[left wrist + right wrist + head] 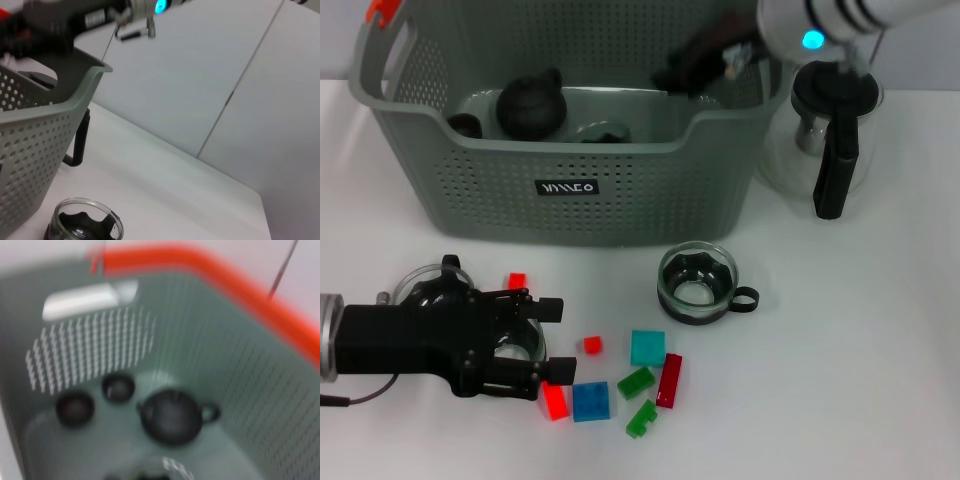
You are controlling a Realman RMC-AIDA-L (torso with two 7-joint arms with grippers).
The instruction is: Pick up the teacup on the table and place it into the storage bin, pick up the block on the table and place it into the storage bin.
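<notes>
We see the storage bin (570, 185) at the bench's far edge w/ a dark teapot (530, 103) and small dark cups inside. Teacup (697, 284) sits on the bench just in front. Left gripper (535, 345) has its fingers spread by the red block (554, 400); right gripper (705, 62) is over the bin, fingers: can't tell.

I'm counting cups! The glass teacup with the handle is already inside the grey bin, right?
No. The teacup is on the table in front of the bin, not inside it. The head view shows this.
</notes>
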